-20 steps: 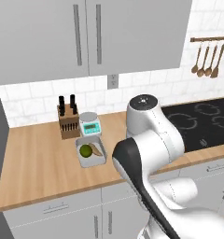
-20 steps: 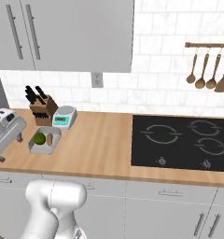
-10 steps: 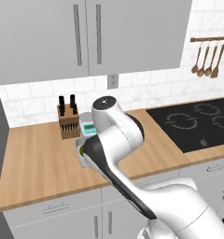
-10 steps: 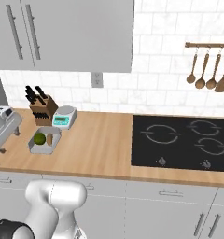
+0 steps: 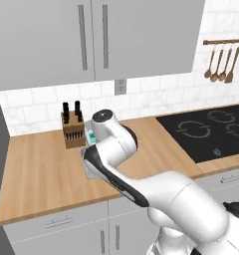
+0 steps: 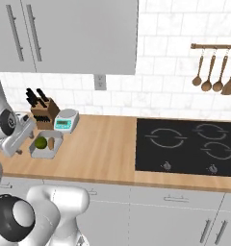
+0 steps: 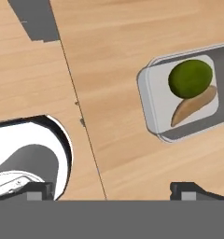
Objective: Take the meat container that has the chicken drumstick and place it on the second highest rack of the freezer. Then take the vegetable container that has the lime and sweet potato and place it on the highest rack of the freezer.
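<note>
Wooden tabletop (image 5: 42, 174) ran beneath grey wall cabinets (image 5: 91, 40) and a white tiled wall in the left base view, with a black cooktop (image 5: 211, 132) to the right and wooden utensils (image 5: 221, 64) hanging above it. A knife block (image 5: 73, 130) stood near the wall. The white arm (image 5: 116, 149) reached over the tabletop just in front of the block, covering the container; a sliver of a small scale (image 5: 89, 135) showed beside the arm.

From the right base view, the grey container (image 6: 46, 144) sat on the tabletop in front of the knife block (image 6: 44, 112) and the scale (image 6: 66, 120). It held the lime (image 6: 40, 142) and the sweet potato (image 6: 50, 143) side by side. The arm's hand end stood at the left edge, just beside the container.

From the hand view, the container (image 7: 149, 100) lay toward the upper right with the lime (image 7: 190, 78) touching the sweet potato (image 7: 194, 111). The tool (image 7: 112, 189) had its two tips spread fully apart, holding nothing, with bare wood between them and the container well off to one side.
</note>
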You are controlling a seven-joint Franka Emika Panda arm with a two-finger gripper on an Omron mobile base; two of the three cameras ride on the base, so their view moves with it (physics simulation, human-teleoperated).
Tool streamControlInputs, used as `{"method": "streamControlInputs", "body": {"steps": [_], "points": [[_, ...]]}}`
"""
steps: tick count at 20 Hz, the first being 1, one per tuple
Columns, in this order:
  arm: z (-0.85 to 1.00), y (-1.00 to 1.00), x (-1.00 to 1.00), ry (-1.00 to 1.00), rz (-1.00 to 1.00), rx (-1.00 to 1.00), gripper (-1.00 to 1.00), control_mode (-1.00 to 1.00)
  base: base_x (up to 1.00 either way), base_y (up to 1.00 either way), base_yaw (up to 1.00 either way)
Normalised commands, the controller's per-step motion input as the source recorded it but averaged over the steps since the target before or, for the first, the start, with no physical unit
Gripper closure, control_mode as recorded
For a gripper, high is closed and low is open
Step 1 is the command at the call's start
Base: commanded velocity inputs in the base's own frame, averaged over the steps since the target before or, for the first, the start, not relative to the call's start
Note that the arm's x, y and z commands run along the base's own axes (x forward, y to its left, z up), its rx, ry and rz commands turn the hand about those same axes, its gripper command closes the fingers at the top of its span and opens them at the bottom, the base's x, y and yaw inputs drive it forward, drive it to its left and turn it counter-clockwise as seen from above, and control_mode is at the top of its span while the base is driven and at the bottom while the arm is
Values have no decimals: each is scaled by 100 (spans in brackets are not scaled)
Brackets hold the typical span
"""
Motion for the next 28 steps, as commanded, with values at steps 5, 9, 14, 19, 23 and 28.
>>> {"method": "streamControlInputs", "body": {"steps": [5,9,14,19,23,28], "points": [[-45,26,27,0,0,0,-100,-100,0,0,0],[-24,0,21,0,-1,0,-100,-100,0,0,0],[-29,0,22,0,-1,0,-100,-100,0,0,0],[-37,0,21,0,-1,0,-100,-100,0,0,0],[-31,0,26,0,-2,0,-100,-100,0,0,0],[-21,2,36,1,-1,0,-100,-100,0,0,0]]}}
